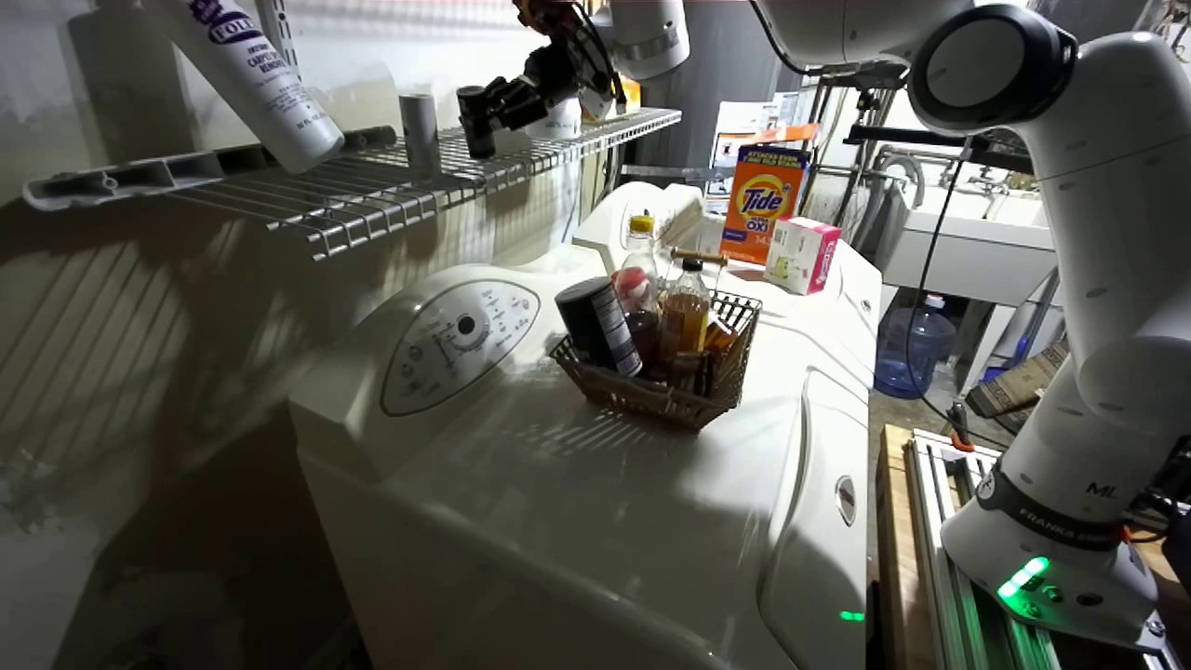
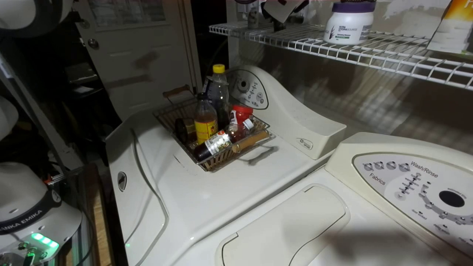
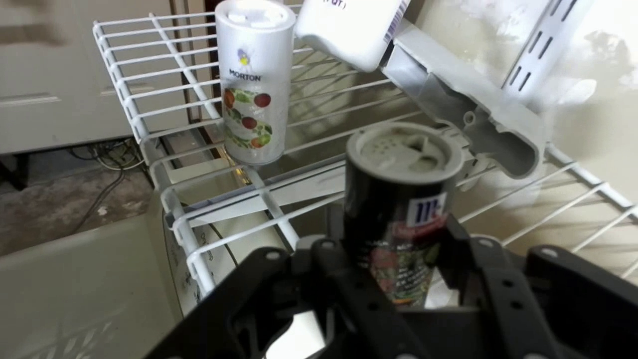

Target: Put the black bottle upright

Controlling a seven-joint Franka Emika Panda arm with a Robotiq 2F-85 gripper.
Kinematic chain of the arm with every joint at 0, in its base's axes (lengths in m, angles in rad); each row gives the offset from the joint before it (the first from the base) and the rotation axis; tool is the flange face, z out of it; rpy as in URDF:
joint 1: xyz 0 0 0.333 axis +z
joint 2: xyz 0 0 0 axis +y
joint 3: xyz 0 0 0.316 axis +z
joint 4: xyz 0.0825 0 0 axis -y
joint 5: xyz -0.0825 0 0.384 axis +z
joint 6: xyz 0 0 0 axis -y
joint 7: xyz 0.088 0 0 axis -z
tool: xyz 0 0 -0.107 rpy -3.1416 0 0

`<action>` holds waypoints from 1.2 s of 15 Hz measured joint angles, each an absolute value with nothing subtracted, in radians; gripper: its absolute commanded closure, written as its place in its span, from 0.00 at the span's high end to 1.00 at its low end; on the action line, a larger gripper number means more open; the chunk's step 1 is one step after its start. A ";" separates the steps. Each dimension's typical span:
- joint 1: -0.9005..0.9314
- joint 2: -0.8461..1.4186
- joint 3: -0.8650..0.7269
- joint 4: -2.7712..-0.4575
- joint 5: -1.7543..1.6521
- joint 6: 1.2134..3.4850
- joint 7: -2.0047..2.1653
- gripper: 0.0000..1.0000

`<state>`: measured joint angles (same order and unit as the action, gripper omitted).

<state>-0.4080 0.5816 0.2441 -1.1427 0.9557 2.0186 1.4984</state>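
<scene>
The black bottle [image 3: 381, 209] is a small dark cylinder with a grey shaker lid and a printed label. In the wrist view it stands upright between my fingers. My gripper [image 3: 397, 234] is shut on it, one finger on each side. In an exterior view the black bottle [image 1: 476, 126] is upright at the wire shelf, with my gripper [image 1: 500, 104] reaching it from the side. I cannot tell whether its base touches the shelf. In an exterior view my gripper [image 2: 282, 13] shows at the top edge, and the bottle cannot be made out clearly there.
The wire shelf [image 1: 372, 209] also holds a white Morton canister [image 3: 256, 85], a leaning white spray bottle [image 1: 256, 84], a grey plastic piece [image 3: 463, 94] and a purple-lidded jar [image 2: 347, 27]. Below, a basket [image 1: 651, 395] of bottles sits on the white machine [image 1: 605, 521].
</scene>
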 measured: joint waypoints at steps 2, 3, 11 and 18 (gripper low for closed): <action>-0.418 0.561 0.249 -1.184 0.994 2.039 1.483 0.19; -0.411 0.551 0.232 -1.203 1.029 2.040 1.473 0.19; -0.310 0.481 0.067 -1.310 1.190 2.030 1.415 0.19; -0.265 0.462 0.011 -1.342 1.206 2.024 1.400 0.95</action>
<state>-0.2645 0.4621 0.0112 -1.3425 1.2057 2.0245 1.4003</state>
